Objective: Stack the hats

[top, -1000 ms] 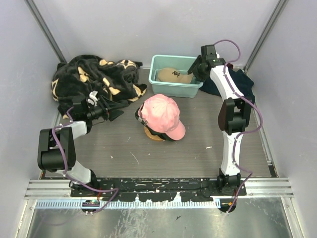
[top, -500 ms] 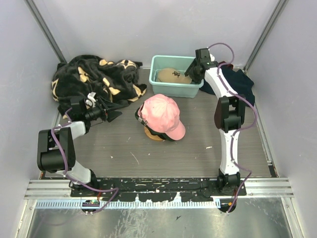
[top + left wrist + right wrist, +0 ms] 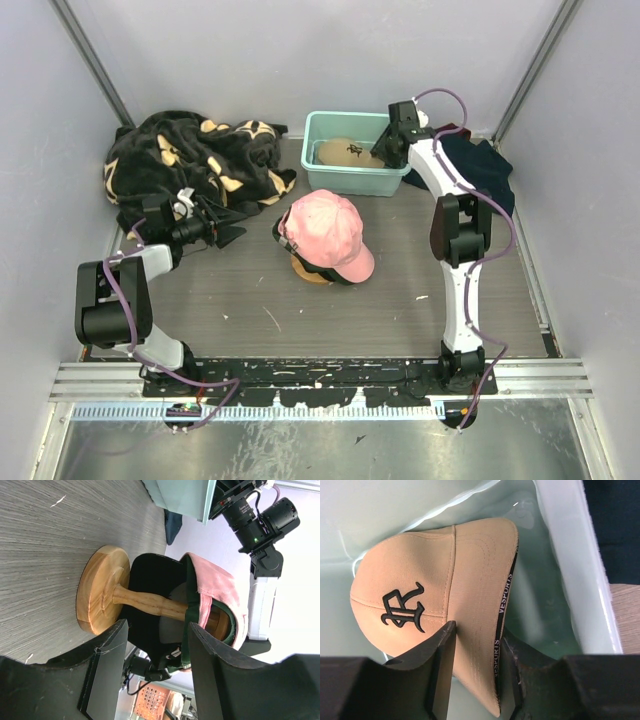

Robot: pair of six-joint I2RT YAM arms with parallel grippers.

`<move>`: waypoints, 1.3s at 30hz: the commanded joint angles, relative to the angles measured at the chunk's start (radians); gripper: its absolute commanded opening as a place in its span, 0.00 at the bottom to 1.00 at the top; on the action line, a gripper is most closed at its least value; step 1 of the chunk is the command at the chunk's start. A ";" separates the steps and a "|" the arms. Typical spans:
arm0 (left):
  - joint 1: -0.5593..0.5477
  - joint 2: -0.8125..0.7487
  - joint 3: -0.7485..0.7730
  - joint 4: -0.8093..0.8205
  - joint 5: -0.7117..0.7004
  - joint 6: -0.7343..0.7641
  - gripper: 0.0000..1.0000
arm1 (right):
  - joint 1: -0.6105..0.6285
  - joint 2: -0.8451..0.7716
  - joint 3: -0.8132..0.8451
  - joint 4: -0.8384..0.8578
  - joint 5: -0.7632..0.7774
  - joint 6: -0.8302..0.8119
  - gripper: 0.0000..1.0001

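On a wooden stand point(image 3: 100, 595) in the middle of the table sits a pink hat point(image 3: 325, 228). The left wrist view shows that pink hat point(image 3: 220, 587) lying over a dark green hat point(image 3: 190, 600) and a black hat point(image 3: 150, 575). A tan hat point(image 3: 345, 151) with a black logo lies in the teal bin point(image 3: 318, 128). My right gripper point(image 3: 383, 152) reaches into the bin, and in its wrist view the right gripper point(image 3: 475, 630) has its fingers open on both sides of the tan hat's point(image 3: 435, 595) brim. To the left of the stand my left gripper point(image 3: 238, 224) hangs low and open. Nothing lies inside the left gripper point(image 3: 157, 630).
A black blanket with tan marks point(image 3: 195, 155) is heaped at the back left. A dark navy cloth point(image 3: 480, 160) lies right of the bin, under the right arm. The bin's right wall point(image 3: 570, 555) runs close beside my right fingers.
The right gripper has moved left and down into the bin and its jaws have partly closed around the tan hat's brim. The left arm has not moved.
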 commanded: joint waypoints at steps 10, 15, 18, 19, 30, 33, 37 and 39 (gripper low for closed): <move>0.006 0.012 0.038 -0.009 0.018 0.018 0.58 | -0.041 -0.153 -0.079 0.080 0.051 -0.028 0.49; 0.006 0.019 0.042 -0.007 0.018 0.018 0.58 | -0.055 -0.172 -0.087 0.084 0.056 -0.030 0.49; 0.006 0.019 0.042 -0.008 0.017 0.018 0.58 | -0.059 -0.178 -0.100 0.093 0.054 -0.027 0.48; 0.006 0.019 0.042 -0.009 0.019 0.018 0.58 | -0.059 -0.180 -0.102 0.095 0.054 -0.027 0.48; 0.006 0.021 0.040 -0.009 0.020 0.018 0.58 | -0.060 -0.152 -0.097 0.100 0.013 -0.004 0.47; 0.006 0.022 0.040 -0.010 0.020 0.019 0.58 | -0.060 -0.150 -0.097 0.106 0.012 -0.002 0.47; 0.006 0.026 0.041 -0.009 0.021 0.019 0.58 | -0.060 -0.136 -0.088 0.107 -0.002 0.004 0.47; 0.006 0.027 0.041 -0.009 0.020 0.019 0.58 | -0.059 -0.126 -0.077 0.101 -0.010 0.009 0.46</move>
